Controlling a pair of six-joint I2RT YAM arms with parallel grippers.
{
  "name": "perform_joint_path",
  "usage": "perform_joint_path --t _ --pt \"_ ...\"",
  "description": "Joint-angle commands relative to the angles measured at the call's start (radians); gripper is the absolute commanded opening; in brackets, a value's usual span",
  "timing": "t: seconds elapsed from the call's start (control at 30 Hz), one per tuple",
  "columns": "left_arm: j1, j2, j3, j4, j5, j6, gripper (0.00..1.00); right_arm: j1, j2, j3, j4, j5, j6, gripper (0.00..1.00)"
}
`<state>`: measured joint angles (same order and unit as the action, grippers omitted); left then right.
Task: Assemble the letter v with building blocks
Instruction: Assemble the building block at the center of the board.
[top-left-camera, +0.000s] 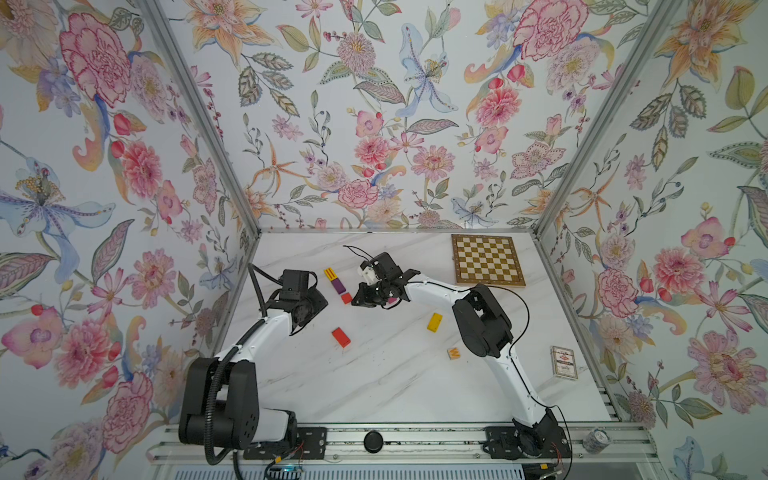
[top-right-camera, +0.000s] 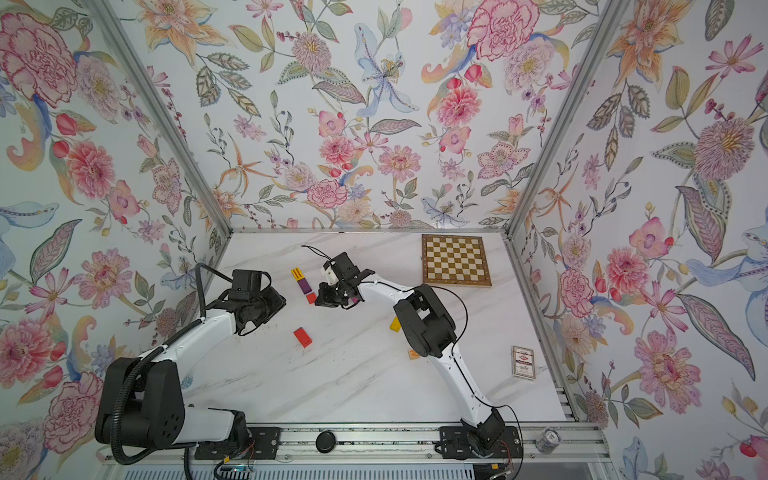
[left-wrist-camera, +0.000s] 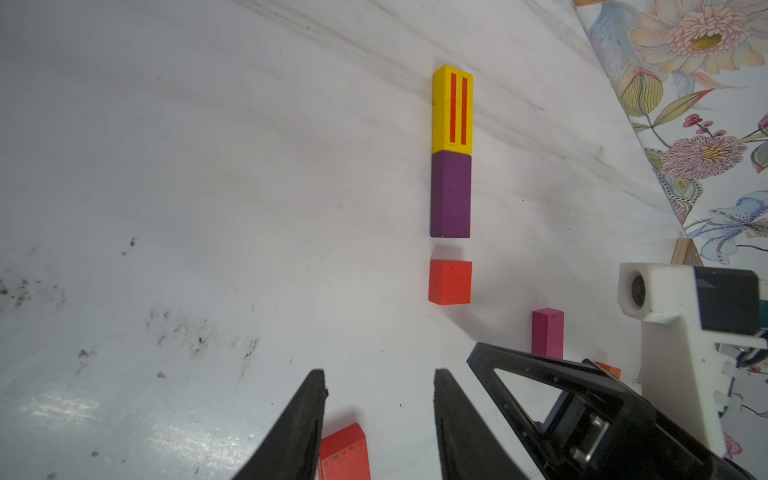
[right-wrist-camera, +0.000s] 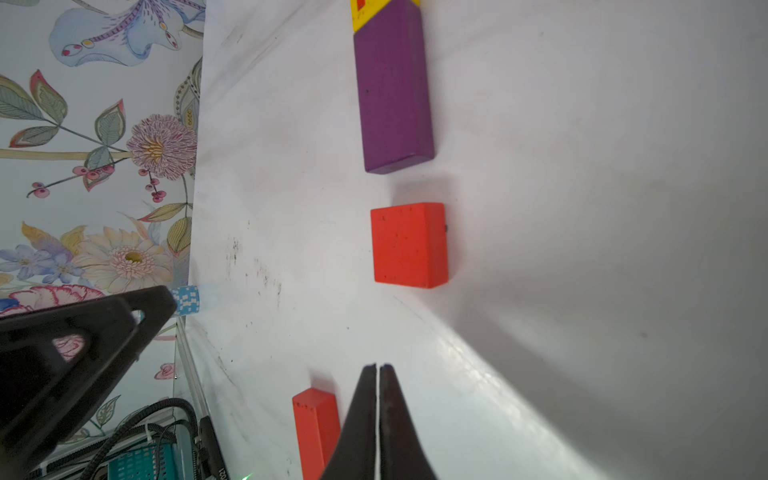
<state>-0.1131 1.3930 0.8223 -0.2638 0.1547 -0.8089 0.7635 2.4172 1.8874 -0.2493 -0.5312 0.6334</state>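
Observation:
A row of building blocks lies on the white table: a yellow block with red stripes (top-left-camera: 329, 273) (left-wrist-camera: 451, 109) butts against a purple block (top-left-camera: 338, 285) (left-wrist-camera: 450, 194). After a small gap comes an orange-red cube (top-left-camera: 346, 298) (right-wrist-camera: 409, 245). My right gripper (top-left-camera: 355, 301) (right-wrist-camera: 377, 368) is shut and empty, just right of the cube. A magenta block (left-wrist-camera: 547, 332) lies flat to its right, half hidden under the wrist in a top view (top-left-camera: 390, 300). My left gripper (left-wrist-camera: 379, 374) is open and empty, left of the row. A red block (top-left-camera: 341, 337) (left-wrist-camera: 345, 455) lies below it.
A plain yellow block (top-left-camera: 434, 322) and a cube marked W (top-left-camera: 454, 353) lie near the right arm. The chessboard (top-left-camera: 487, 260) sits at the back right and the card box (top-left-camera: 564, 362) at the right edge. A small blue-and-white checked cylinder (right-wrist-camera: 187, 300) stands by the left wall.

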Motion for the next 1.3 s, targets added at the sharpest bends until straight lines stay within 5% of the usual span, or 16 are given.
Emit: perform_joint_path --t 0.0,1.1,1.27 --pt "0.007 -0.003 -0.012 -0.003 0.017 -0.001 0.46 -0.006 0.037 0.047 -0.029 0.014 -0.002 0.07" --pt "0.007 0.033 -0.012 -0.003 0.006 0.005 0.46 -0.006 0.127 0.152 -0.050 0.006 0.015 0.07" --pt "0.006 0.077 -0.001 0.010 0.030 -0.005 0.40 0.001 0.103 0.110 -0.048 0.008 0.021 0.08"
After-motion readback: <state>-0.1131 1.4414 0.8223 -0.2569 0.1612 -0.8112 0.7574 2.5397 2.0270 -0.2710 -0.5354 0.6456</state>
